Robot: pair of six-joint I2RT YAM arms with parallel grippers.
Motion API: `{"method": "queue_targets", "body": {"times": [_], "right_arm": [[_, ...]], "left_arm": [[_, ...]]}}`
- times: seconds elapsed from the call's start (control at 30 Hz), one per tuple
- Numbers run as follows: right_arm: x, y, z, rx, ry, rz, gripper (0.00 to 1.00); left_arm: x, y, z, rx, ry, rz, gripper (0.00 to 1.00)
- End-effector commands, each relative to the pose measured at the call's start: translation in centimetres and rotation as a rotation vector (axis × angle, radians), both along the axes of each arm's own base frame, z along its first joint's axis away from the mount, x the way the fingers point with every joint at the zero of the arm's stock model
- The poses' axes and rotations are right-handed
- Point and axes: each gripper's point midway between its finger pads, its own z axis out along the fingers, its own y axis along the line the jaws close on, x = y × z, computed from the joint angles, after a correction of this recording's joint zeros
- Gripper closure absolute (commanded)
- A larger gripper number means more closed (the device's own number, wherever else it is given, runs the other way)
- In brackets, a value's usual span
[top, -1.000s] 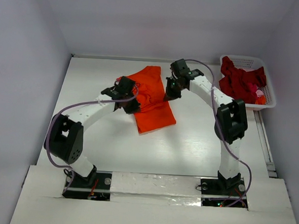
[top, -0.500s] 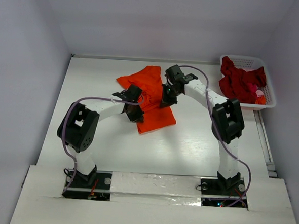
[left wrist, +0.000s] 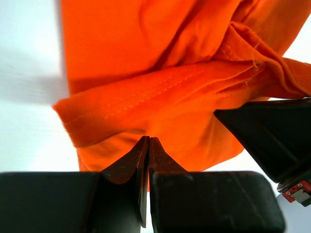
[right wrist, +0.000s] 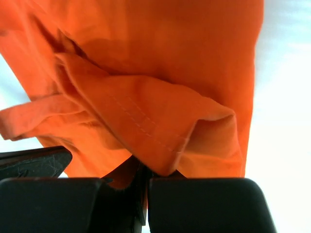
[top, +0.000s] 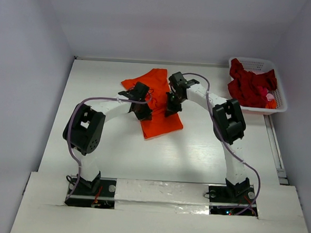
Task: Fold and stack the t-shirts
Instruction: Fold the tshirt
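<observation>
Dark red t-shirts [top: 250, 85] inside white latticed basket [top: 282, 100]

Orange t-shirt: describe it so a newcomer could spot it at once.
On the white table, look at the middle. The orange t-shirt lies there, partly folded, pinched by the left tool and right tool. Unlike the dark red shirts heaped in the far-right white basket, it is bright orange.
</observation>
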Motion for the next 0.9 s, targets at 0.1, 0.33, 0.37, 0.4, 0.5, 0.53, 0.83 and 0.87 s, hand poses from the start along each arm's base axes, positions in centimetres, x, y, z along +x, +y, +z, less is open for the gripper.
{"method": "queue_targets", "body": {"times": [0.1, 0.33, 0.37, 0.4, 0.5, 0.53, 0.83, 0.87], "right_arm": [[2.2, 1.4, 2.3, 0.057, -0.071, 0.019, 1.00], [2.5, 1.5, 1.9, 0.054, -0.073, 0.019, 1.00], [2.6, 1.5, 1.9, 0.051, -0.077, 0.017, 1.00], [2.7, 1.5, 1.9, 0.050, -0.078, 0.018, 1.00], [3.0, 1.6, 2.0, 0.046, -0.083, 0.019, 1.00], [3.1, 1.6, 2.0, 0.045, -0.084, 0.018, 1.00], [4.7, 2.1, 2.2, 0.038, -0.114, 0.017, 1.00], [5.1, 2.4, 2.6, 0.046, -0.127, 0.015, 1.00]], "left_arm": [[1.2, 1.4, 0.3, 0.015, -0.015, 0.021, 1.00], [1.8, 2.2, -0.2, 0.026, -0.010, 0.031, 1.00], [1.9, 2.1, -0.2, 0.025, -0.011, 0.030, 1.00], [2.1, 2.5, -0.3, 0.028, -0.009, 0.039, 1.00], [2.4, 2.9, -0.6, 0.032, -0.004, 0.047, 1.00], [2.4, 2.9, -0.7, 0.034, -0.003, 0.046, 1.00], [5.0, 5.2, 0.6, 0.031, -0.040, 0.094, 1.00], [5.4, 5.1, 1.2, 0.027, -0.053, 0.089, 1.00]]}}
